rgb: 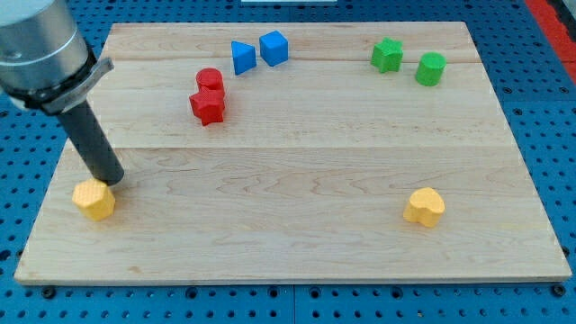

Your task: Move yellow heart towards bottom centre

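At the view's left edge, low on the wooden board (297,243), my tip (114,183) sits at the top right corner of a yellow block (94,199), touching it or just short of touching; the picture does not settle which. This block looks six-sided rather than heart-shaped. The rod (93,144) slants up and to the left from there into the grey arm housing at the top left corner. It carries no jaws, so it grasps nothing; it can only press against a block's side.

Further right, in the upper part of the board, two red blocks stand touching each other: a red cylinder (210,79) above and a red star-like block (208,106) just below it. Just right of them, nearer the top edge, a blue triangle (242,57) and a blue cube (274,48) stand side by side, almost touching.

Towards the top right, a green star-like block (387,55) and a green cylinder (431,68) stand close together but apart.

Below them, low on the right side of the board, lies the yellow heart (424,207). It stands alone, right of the bottom centre, and well apart from my tip, which is on the opposite side of the board.

Around the board, a blue perforated table (540,90) shows on all sides.
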Tool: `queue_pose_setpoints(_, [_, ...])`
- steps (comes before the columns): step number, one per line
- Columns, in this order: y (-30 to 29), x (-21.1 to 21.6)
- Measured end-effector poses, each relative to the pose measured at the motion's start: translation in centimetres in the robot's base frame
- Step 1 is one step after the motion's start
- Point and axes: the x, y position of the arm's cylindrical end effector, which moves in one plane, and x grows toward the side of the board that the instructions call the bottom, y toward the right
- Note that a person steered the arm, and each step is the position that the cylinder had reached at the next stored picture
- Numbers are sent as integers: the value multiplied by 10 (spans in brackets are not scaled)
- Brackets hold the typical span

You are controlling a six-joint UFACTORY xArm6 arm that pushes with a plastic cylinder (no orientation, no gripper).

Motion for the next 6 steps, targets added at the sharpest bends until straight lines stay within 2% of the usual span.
queue_pose_setpoints(1, [48, -17])
queue_pose_setpoints(2, [173, -46])
queue_pose_setpoints(3, [261, -56])
queue_pose_setpoints(4, [374, -54])
queue_pose_setpoints(5, [415, -13])
queue_pose_setpoints(6, [415, 44])
